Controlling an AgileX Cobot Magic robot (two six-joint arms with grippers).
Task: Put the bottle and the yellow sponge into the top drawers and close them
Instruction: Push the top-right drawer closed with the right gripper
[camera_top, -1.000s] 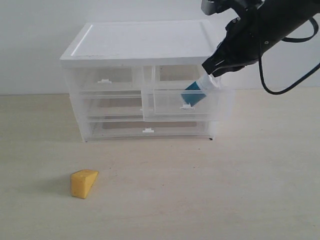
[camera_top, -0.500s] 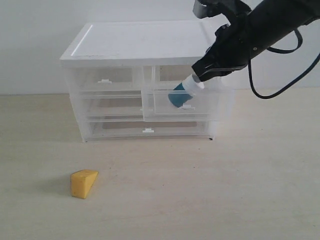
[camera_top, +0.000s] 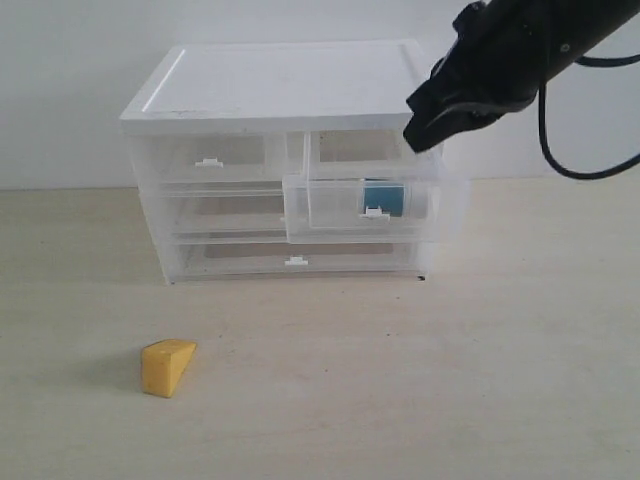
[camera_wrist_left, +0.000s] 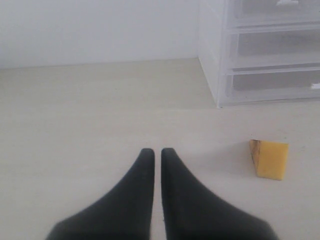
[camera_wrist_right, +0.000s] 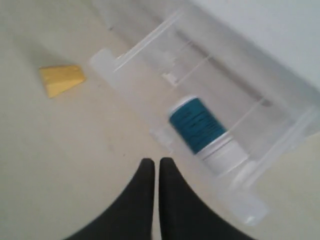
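Observation:
The bottle (camera_top: 384, 197) rests inside the pulled-out right top drawer (camera_top: 335, 208). In the right wrist view the bottle (camera_wrist_right: 197, 125) looks to be lying on its side, with its white cap toward the drawer's corner. My right gripper (camera_top: 418, 136) hovers above that drawer, shut and empty, its fingertips (camera_wrist_right: 153, 161) clear of the bottle. The left top drawer (camera_top: 208, 160) is pushed in. The yellow sponge (camera_top: 168, 366) sits on the table in front of the cabinet. My left gripper (camera_wrist_left: 157, 151) is shut and empty over the table, to one side of the sponge (camera_wrist_left: 270, 158).
The white-topped cabinet (camera_top: 290, 80) stands at the back against the wall, with two full-width drawers (camera_top: 293, 260) shut below the top ones. The open drawer juts out over the table. A black cable hangs from the right arm.
My right gripper pushed at the tilted bottle in the open drawer. It has risen, still shut, and the bottle now rests in the drawer.

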